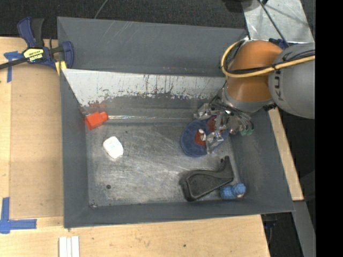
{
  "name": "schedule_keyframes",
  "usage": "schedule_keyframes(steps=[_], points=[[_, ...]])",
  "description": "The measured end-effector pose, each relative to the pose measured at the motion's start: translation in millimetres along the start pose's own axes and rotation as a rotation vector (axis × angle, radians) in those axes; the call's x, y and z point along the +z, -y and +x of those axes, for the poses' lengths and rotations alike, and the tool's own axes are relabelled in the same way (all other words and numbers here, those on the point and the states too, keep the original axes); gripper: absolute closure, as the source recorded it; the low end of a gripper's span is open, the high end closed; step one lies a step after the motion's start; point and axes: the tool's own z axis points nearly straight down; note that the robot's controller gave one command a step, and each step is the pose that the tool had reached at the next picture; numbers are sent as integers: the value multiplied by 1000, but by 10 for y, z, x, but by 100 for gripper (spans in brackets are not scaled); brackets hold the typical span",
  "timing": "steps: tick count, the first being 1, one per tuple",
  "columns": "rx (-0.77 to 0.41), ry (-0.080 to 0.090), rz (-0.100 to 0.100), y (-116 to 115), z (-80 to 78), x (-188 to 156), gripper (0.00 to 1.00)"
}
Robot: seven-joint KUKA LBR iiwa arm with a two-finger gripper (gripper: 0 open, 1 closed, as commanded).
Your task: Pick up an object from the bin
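Grey metal makes up the scene: a scratched bin (150, 167) with sloping walls and a few loose things on its floor. A blue disc (189, 144), round and dark, lies on the floor in the right half of the bin, close to the foot of the back wall. A small red patch shows at the disc's right edge, and whether it belongs to the disc or to the robot cannot be told. The gripper (215, 131) is low over the disc's right edge and overlaps it from this view. Whether the gripper is spread or pressed together cannot be told, nor whether it pinches the disc. The arm's orange cover (252, 71) and grey body stand above and to the right of the disc. Below the disc, near the front wall, lies a black L-shaped piece (206, 183), with a small blue ball (233, 190) touching its right end. Well left of the disc sits a white lump (113, 147). Farther left of the disc and a little above it, an orange block (96, 120) rests against the back wall.
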Motion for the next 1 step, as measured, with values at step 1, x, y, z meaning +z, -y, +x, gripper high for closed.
schedule_keyframes(steps=[1], points=[[-135,17,-3,-12,73,-1627,100]])
